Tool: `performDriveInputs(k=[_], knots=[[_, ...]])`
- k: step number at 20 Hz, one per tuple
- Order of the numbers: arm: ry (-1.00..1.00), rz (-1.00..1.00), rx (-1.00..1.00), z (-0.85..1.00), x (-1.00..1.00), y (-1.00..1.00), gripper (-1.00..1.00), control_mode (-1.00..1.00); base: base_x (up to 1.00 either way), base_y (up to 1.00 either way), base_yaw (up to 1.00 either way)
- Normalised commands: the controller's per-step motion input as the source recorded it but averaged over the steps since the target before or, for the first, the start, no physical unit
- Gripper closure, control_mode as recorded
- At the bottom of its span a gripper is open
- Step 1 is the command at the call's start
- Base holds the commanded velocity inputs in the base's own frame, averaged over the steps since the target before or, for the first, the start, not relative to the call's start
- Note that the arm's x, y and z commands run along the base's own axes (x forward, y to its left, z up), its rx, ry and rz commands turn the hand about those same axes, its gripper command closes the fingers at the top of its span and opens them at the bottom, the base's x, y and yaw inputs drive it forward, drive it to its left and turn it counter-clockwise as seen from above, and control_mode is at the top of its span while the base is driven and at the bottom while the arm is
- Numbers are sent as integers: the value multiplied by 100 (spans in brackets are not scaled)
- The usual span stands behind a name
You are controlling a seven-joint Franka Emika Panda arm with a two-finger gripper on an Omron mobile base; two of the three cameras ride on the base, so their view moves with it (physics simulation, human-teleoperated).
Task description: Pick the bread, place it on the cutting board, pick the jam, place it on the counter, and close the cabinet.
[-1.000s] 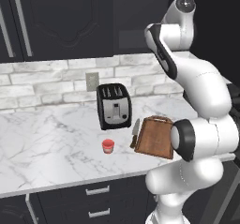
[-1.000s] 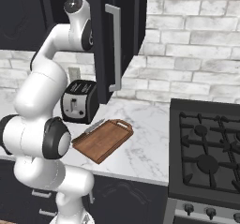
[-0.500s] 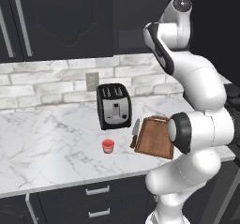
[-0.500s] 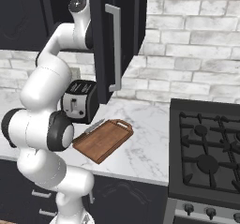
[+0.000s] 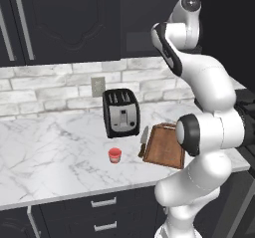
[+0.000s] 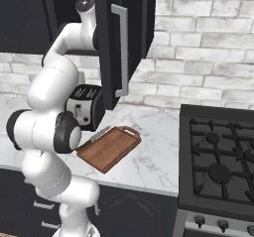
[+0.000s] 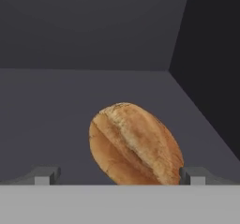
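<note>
- Here the step in hand looks to be the pick of the bread: the hand view looks along the gripper at the roll lying on the grey floor of the cabinet, close to the shelf's right-hand wall.
- The jaws are spread wide, one tip low on each side of the roll, with nothing pinched between them.
- The roll sits slightly right of the midline between the tips, nearly touching the right one; a small shift toward that side before closing would likely centre it and avoid nudging it away.
- Its long axis lies at a slant to the line between the tips, so a closing grip may roll or twist it; squaring the hand to the crease could help.
- The arm should probably reach a little deeper so the pads meet the broad middle of the roll, not its near edge.
- In the right base view the cabinet door stands open beside the arm's upper links; the withdrawal needs to clear it.
- The cutting board lies bare on the counter beside the toaster, with a knife along its left edge, so the landing spot is free.
- A small red cup stands on the marble in front of the toaster, well apart from the board.
</note>
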Motion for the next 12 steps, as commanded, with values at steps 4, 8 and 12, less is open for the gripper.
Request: performDriveInputs(k=[4, 8, 12], knots=[[0, 0, 0, 0, 11, -2, -100, -100, 0, 0, 0], [0, 0, 0, 0, 8, -2, -100, -100, 0, 0, 0], [0, 0, 0, 0, 1, -2, -100, -100, 0, 0, 0]])
